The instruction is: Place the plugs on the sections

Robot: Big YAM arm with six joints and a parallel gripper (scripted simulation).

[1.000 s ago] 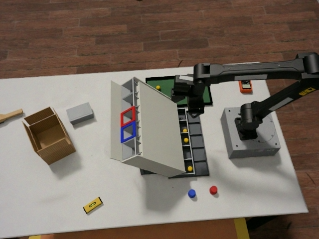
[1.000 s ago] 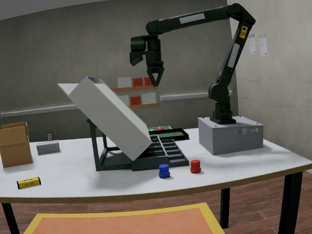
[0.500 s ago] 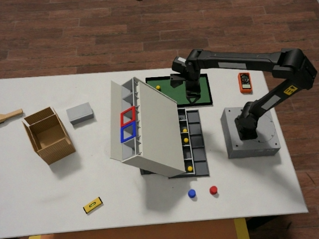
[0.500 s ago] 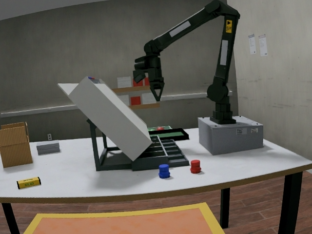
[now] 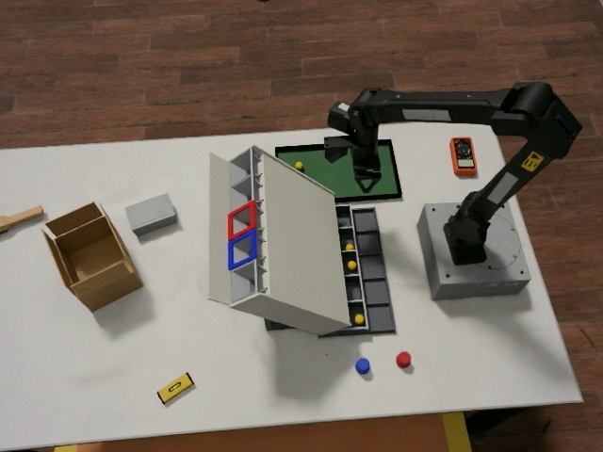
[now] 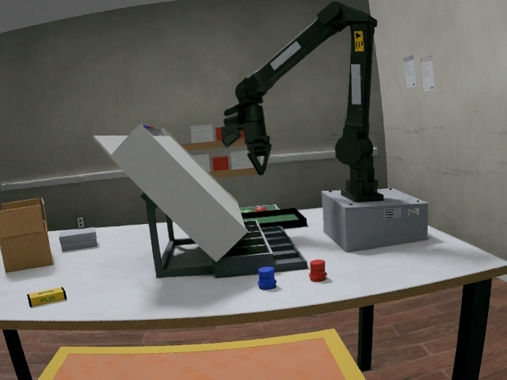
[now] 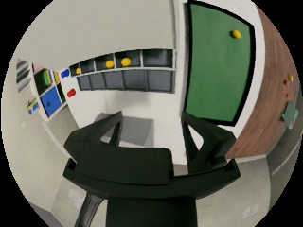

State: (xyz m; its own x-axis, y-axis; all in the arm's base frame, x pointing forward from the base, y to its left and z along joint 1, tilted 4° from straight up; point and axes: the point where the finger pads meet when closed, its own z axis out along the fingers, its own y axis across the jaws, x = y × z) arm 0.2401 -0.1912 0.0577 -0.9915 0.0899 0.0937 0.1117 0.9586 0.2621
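My gripper [image 5: 366, 181] is open and empty, high above the near part of the green marble tray [image 5: 340, 168]; it also shows in the side view [image 6: 258, 160] and the wrist view [image 7: 154, 135]. One yellow marble [image 5: 299, 165] [image 7: 237, 34] lies in the tray's far left corner. The red-banded funnel [image 5: 241, 219] and the blue-banded funnel [image 5: 242, 249] sit at the top of the white sloped cover [image 5: 297, 248]. In the dark sections below it lie three yellow marbles [image 5: 349, 246] [image 5: 351, 265] [image 5: 359, 318]. The red plug [image 5: 403, 359] and the blue plug [image 5: 362, 365] stand on the table in front of the sections.
An orange meter [image 5: 463, 155] lies right of the tray. The arm's grey base [image 5: 471, 250] stands right of the sections. A cardboard box [image 5: 89, 255], a grey block [image 5: 150, 213] and a yellow level [image 5: 175, 387] lie to the left.
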